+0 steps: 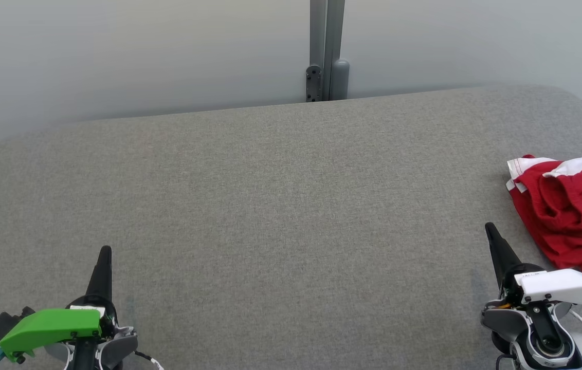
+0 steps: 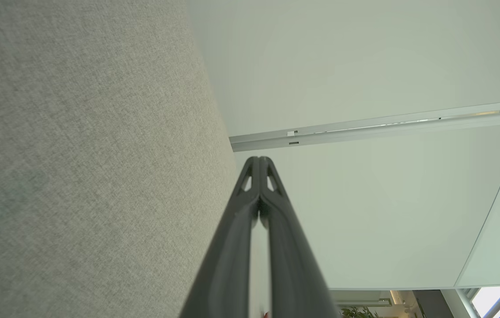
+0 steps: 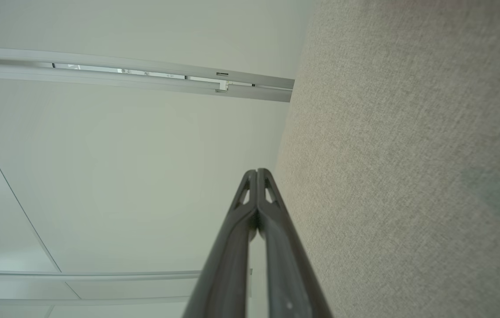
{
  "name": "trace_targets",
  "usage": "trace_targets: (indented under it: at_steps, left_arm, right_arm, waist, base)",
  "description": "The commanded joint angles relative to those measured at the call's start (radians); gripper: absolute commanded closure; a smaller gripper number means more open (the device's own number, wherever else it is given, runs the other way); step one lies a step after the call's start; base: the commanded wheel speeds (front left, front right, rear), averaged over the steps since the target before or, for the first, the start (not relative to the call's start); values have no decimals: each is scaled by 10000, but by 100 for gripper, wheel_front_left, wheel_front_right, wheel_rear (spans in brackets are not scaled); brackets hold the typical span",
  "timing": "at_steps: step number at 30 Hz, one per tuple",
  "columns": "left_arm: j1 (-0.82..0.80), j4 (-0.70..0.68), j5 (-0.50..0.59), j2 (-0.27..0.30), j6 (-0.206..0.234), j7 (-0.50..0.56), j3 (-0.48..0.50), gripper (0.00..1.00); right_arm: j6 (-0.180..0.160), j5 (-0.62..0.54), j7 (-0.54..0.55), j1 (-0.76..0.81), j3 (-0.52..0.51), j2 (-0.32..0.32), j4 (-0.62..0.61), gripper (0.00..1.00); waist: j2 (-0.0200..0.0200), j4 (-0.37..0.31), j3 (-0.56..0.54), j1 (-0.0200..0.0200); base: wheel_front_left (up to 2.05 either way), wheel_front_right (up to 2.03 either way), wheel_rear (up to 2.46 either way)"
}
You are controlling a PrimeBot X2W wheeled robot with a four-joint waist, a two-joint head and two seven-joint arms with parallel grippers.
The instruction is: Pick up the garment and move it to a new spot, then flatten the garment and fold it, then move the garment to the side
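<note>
Red garment (image 1: 566, 210), white trim, lies crumpled at the far right of the grey fabric surface (image 1: 280, 195), partly cut off by the head view's right border. L fingers (image 1: 105, 259) sit at lower left, pressed together w/ nothing between them, pointing up the view over bare surface, well apart from the garment. R fingers (image 1: 495, 241) sit at lower right, also closed & empty, tips angled slightly left, near the garment's lower-left edge but apart from it. L wrist view: the two fingers meet at the tips, surface on the left side, pale wall (image 1: 116, 61) panels w/ a metal rail (image 2: 365, 126) on the other. R wrist view: tips together too, surface to the right, pale panels to the left. Behind the surface stands a grey vertical post (image 1: 326, 51), approx. centre.
</note>
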Motion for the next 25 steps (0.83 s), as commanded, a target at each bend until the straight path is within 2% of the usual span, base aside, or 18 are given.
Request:
trace_targets:
  at_steps: [1,20,25]
  left_arm:
    - [-202,-91,-236,72,-92,60,54,100]
    - [-211,-320,-1488,79,-264,391,222,100]
    - [-194,-325,-1520,80,-276,429,227,100]
  right_arm:
    - [5,210,78,111,-62,-52,-117,100]
    - [5,1544,427,228,-253,-57,-399,100]
    - [5,1613,440,228,-260,-56,-411,100]
  waist:
    - [0,2,-2,0]
    - [0,31,-34,0]
    - [0,34,-36,0]
  base:
    - [0,0,0]
    - [0,0,0]
    - [0,0,0]
